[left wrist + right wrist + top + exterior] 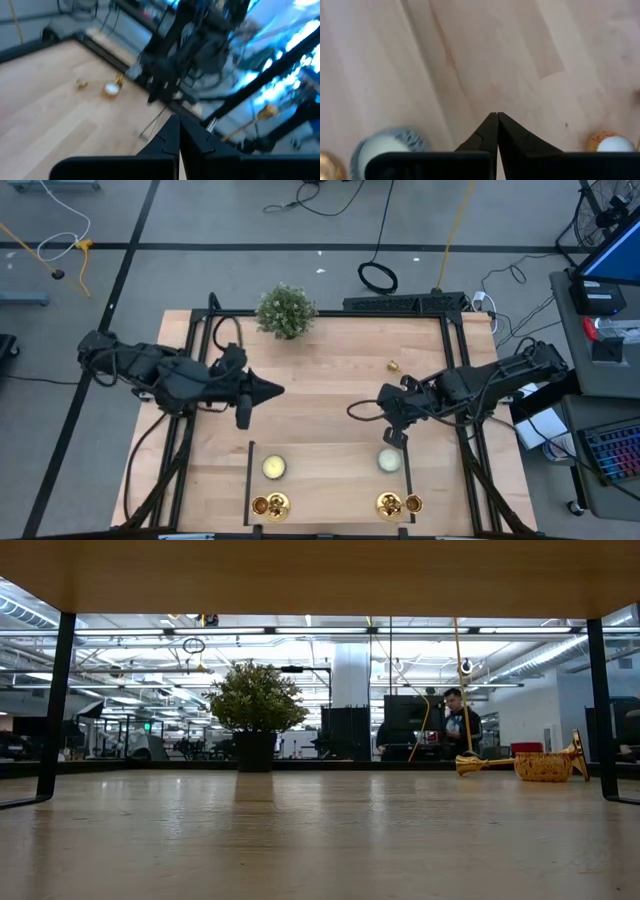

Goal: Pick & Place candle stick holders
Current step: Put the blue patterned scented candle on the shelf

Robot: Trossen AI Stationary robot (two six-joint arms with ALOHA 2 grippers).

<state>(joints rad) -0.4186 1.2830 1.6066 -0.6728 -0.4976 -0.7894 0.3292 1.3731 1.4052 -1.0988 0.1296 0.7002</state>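
Both grippers were pinched closed and empty: left gripper (275, 390) mid-table, right gripper (392, 438) a little right of the middle. One small shiny brass candlestick holder (394, 365) lay beside a white candle and another brass piece behind the right arm; fetching it seemed next, needing the fingers opened first

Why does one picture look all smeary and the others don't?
The left wrist view is smeared, as if by motion: the table and the frame behind streak, and only the left hand looks crisp. The high view is sharp. In the low view the plant is dark against bright ceiling lights.
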